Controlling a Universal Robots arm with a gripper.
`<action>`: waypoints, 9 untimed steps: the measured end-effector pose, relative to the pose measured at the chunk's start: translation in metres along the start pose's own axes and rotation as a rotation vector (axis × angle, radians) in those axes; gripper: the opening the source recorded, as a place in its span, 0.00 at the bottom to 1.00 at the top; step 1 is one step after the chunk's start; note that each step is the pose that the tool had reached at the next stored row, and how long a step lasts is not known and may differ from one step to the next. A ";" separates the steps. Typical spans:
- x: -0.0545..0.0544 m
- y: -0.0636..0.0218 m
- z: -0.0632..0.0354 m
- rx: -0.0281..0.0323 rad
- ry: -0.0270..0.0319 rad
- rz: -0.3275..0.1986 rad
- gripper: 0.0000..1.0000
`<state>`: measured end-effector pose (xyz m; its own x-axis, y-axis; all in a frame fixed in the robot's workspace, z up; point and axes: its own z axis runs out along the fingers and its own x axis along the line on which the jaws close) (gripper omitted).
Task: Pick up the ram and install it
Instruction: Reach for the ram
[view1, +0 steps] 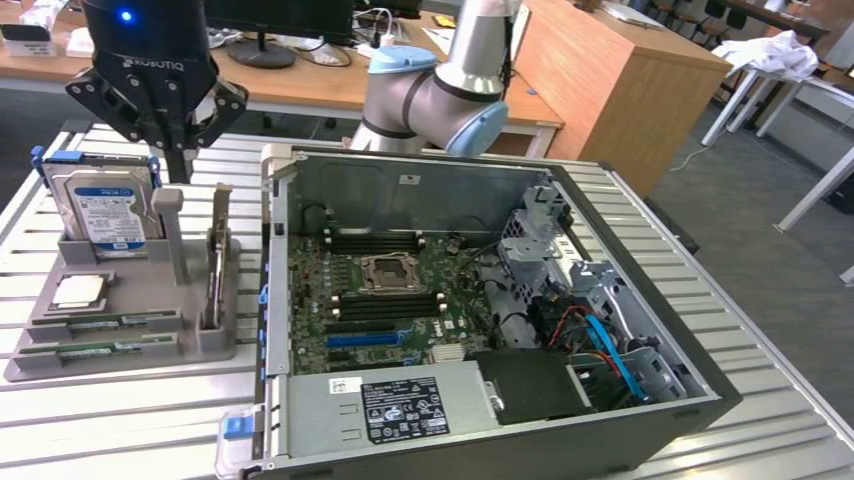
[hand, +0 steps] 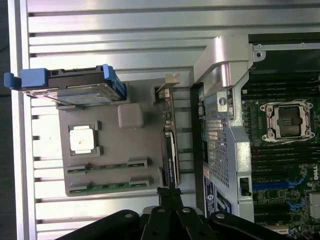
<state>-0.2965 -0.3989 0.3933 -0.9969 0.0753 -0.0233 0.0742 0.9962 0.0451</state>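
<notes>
Slatted metal table. Two items are carried directly on its surface: a grey fixture block, placed toward the exterior view's left, and an open computer case, set just beside it toward the right.

The tool bears the white brand name ROBOTIQ.

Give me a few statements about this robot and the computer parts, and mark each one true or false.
1. The gripper is shut and holds nothing. True.
2. The computer case has its side panel on. False: it is open and the motherboard shows.
3. A ram stick lies in the grey holder. True.
4. The hard drive sits inside the computer case. False: it stands upright in the grey holder.
</notes>
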 end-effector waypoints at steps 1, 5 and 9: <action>0.001 0.0000 0.0000 -0.0001 0.0000 0.000 0.10; 0.003 -0.0003 -0.0001 0.0000 0.0000 0.000 0.10; 0.006 -0.0005 -0.0002 0.0000 0.0000 0.000 0.10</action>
<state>-0.3025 -0.3989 0.3933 -0.9969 0.0753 -0.0233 0.0742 0.9962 0.0450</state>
